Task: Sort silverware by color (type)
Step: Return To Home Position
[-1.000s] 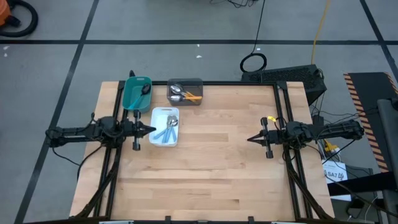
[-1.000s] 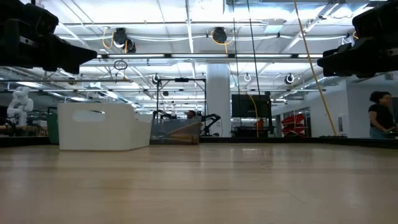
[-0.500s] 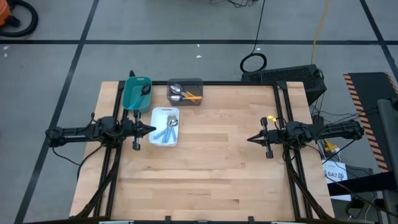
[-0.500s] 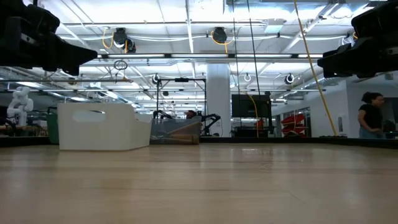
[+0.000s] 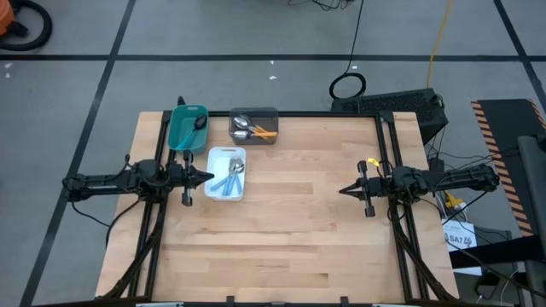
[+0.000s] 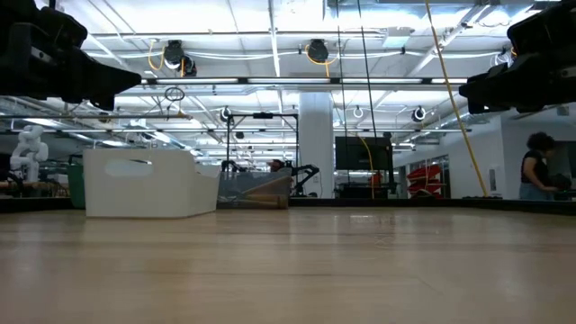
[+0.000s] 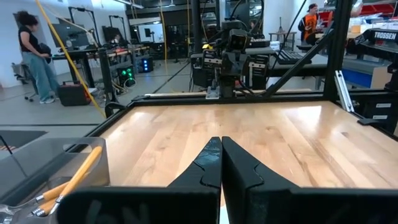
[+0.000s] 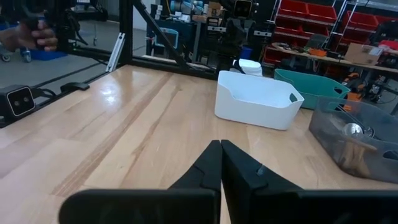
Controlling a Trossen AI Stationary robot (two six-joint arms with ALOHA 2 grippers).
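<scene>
Spoons lie in three trays at the table's far left. Light-blue-handled spoons (image 5: 230,177) rest in the white tray (image 5: 213,170). Orange-handled spoons (image 5: 256,130) lie in the grey tray (image 5: 271,112). One dark-bowled spoon (image 5: 200,123) sits in the teal tray (image 5: 181,132). My left gripper (image 5: 210,178) hangs shut at the table's left side, beside the white tray. My right gripper (image 5: 342,190) hangs shut at the right side. Both point level toward the table's middle and hold nothing.
Bare wooden tabletop (image 5: 299,230) spreads between the two arms and toward the near edge. Black frame rails (image 5: 399,239) run along the left and right sides. A person (image 6: 538,166) stands in the room beyond the table.
</scene>
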